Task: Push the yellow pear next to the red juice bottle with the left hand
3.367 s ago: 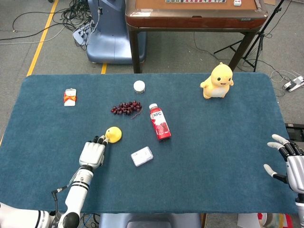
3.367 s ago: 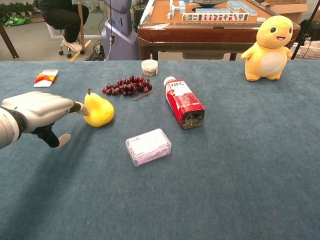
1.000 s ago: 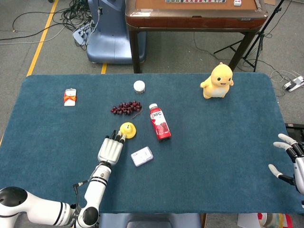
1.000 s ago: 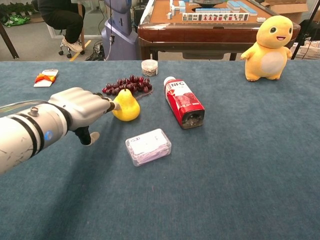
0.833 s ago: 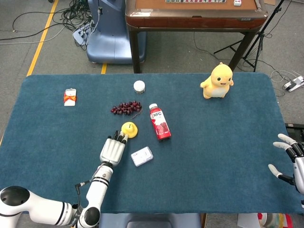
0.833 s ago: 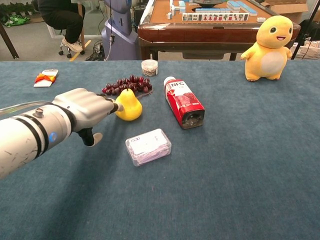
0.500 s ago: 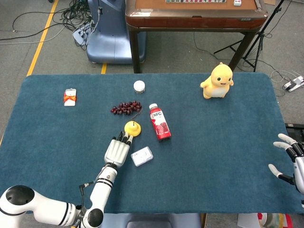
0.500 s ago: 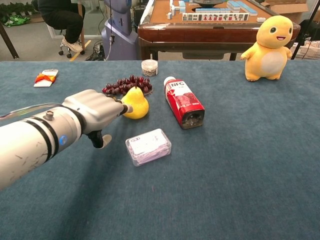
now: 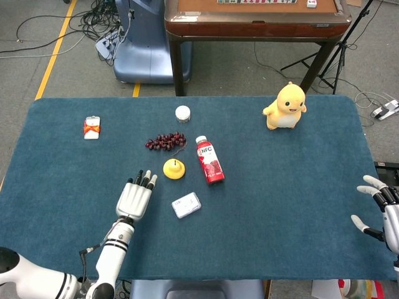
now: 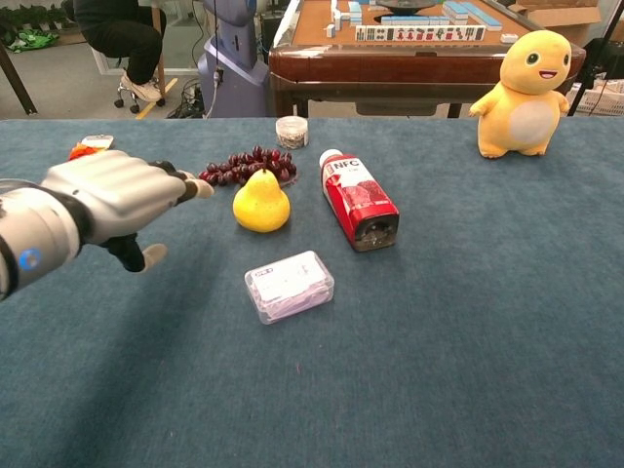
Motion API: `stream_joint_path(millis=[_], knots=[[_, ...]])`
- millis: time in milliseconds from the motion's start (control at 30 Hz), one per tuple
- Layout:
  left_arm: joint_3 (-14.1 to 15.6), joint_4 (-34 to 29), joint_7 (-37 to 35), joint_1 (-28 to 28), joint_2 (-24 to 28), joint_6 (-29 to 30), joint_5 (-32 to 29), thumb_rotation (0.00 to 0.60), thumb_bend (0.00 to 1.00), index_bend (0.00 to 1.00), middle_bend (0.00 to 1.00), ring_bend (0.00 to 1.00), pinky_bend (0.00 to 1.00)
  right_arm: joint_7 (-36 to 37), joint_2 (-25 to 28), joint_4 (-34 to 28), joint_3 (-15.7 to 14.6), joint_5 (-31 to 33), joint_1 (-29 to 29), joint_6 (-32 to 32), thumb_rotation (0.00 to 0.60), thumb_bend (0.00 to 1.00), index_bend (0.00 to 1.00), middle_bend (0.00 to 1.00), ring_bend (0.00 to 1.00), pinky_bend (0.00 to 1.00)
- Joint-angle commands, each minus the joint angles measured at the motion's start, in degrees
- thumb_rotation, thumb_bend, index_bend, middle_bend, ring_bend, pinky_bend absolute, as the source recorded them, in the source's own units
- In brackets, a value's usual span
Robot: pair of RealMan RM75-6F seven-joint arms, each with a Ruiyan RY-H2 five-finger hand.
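Observation:
The yellow pear [image 9: 174, 169] [image 10: 260, 205] stands upright on the blue table, a short gap to the left of the red juice bottle [image 9: 210, 159] [image 10: 359, 198], which lies on its side. My left hand [image 9: 135, 197] [image 10: 112, 200] is open, fingers stretched flat, to the pear's left and nearer me, not touching it. My right hand [image 9: 380, 215] hovers open above the table's right edge, far from both.
Dark grapes [image 9: 166, 141] [image 10: 248, 165] lie just behind the pear. A clear small box [image 9: 186, 205] [image 10: 289, 285] sits in front of it. A white jar [image 9: 182, 113], an orange-white packet [image 9: 91, 127] and a yellow plush toy [image 9: 285, 106] stand farther back.
My left hand pushed the pear rightward toward the bottle, then drew back to the left and let go. The pear now stands free and upright.

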Motion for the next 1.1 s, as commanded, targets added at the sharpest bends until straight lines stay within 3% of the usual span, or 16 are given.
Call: stream_joint_path(millis=[33, 200, 367, 833, 1100], knots=[[4.66, -3.49, -4.71, 3.87, 5.69, 2.58, 7.14, 0.6, 0.47, 0.06, 0.04, 0.05, 0.28, -0.6, -0.29, 0.08, -0.07, 0.12, 0.16, -0.35, 0.6, 0.13, 0.34, 0.23, 0.18, 0.45], [10.22, 2.04, -21.48, 10.07, 12.0, 3.01, 22.64, 0.6, 0.47, 0.14, 0.06, 0.07, 0.28, -1.33, -0.58, 0.16, -0.01, 0.46, 0.3, -0.66, 0.6, 0.13, 0.34, 0.23, 0.18, 0.45], [12.79, 8.38, -34.7, 16.51, 17.57, 5.79, 30.01, 0.6, 0.43, 0.16, 0.06, 0.08, 0.28, -2.07, -1.02, 0.49, 0.09, 1.07, 0.61, -1.39, 0.6, 0.13, 0.34, 0.23, 0.18, 0.45], [15.59, 10.06, -54.16, 30.72, 27.17, 9.52, 36.77, 0.6, 0.35, 0.18, 0.09, 0.09, 0.28, -3.58, -0.72, 0.52, 0.05, 0.87, 0.39, -0.77, 0.6, 0.13, 0.34, 0.23, 0.18, 0.45], [12.55, 12.85, -57.5, 35.08, 27.95, 9.37, 36.38, 0.6, 0.29, 0.15, 0.09, 0.09, 0.28, -3.83, -0.45, 0.24, -0.05, 0.83, 0.04, -0.3, 0.6, 0.13, 0.34, 0.23, 0.18, 0.36]])
